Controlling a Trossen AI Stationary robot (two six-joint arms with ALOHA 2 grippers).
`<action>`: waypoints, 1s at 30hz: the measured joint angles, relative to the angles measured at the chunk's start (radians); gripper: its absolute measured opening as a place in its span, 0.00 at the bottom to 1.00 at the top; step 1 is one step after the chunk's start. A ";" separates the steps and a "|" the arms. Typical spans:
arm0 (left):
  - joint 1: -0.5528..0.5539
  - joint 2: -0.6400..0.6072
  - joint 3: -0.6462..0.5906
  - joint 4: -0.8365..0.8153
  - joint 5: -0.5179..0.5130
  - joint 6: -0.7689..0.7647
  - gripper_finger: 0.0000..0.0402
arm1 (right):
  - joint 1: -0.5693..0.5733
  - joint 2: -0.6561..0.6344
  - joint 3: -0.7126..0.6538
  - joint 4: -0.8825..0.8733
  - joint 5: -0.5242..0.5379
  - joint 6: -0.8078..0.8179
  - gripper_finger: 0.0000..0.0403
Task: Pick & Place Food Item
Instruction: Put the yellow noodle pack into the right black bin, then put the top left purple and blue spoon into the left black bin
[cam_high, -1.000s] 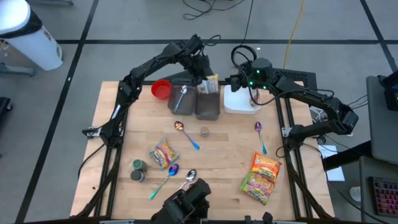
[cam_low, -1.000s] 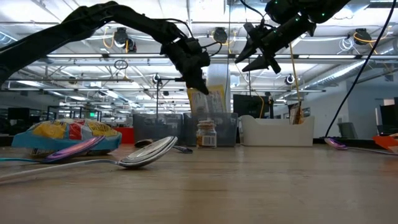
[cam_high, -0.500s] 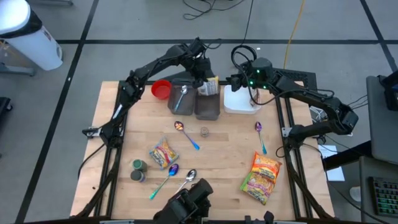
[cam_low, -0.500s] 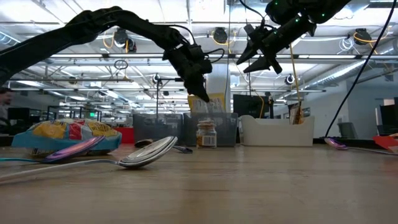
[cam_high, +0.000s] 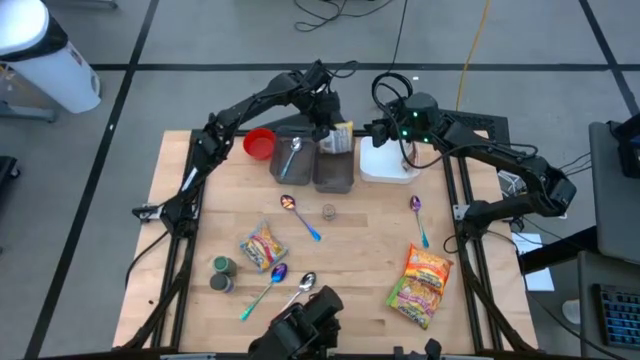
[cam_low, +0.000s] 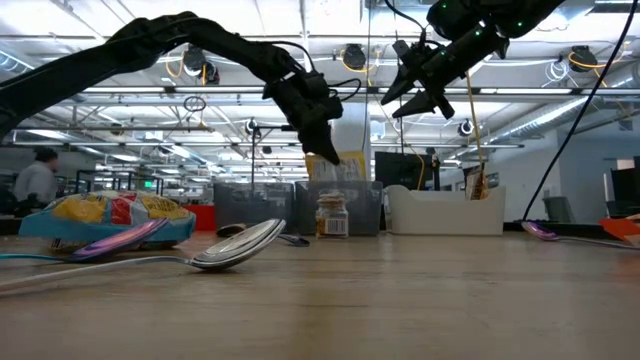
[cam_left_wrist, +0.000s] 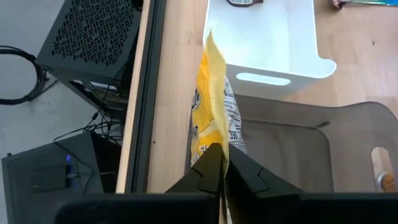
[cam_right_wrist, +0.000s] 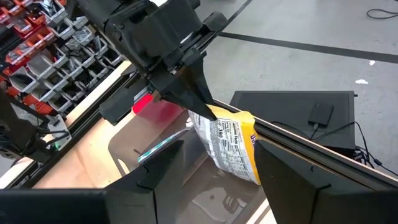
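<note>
Left end effector (cam_left_wrist: 221, 163) pinching yellow snack bag (cam_left_wrist: 211, 115) by its top edge over grey bin (cam_high: 334, 170) | bag light, crinkly, slippery: you're gripping the seam | right end effector (cam_low: 420, 85) hovering apart.

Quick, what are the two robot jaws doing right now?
Left gripper: closed on the yellow snack bag, over the grey bin.
Right gripper: open, empty, hovering nearby.
</note>
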 joint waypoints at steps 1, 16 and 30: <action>0.000 0.000 0.000 0.000 0.000 -0.004 0.04 | 0.000 0.000 0.000 0.000 0.000 0.000 0.46; 0.000 -0.002 0.000 0.002 0.016 -0.023 0.05 | 0.000 0.000 0.000 0.000 0.000 -0.006 0.46; 0.018 -0.002 0.000 0.021 0.023 -0.066 0.23 | 0.000 0.000 0.000 0.000 0.000 -0.018 0.46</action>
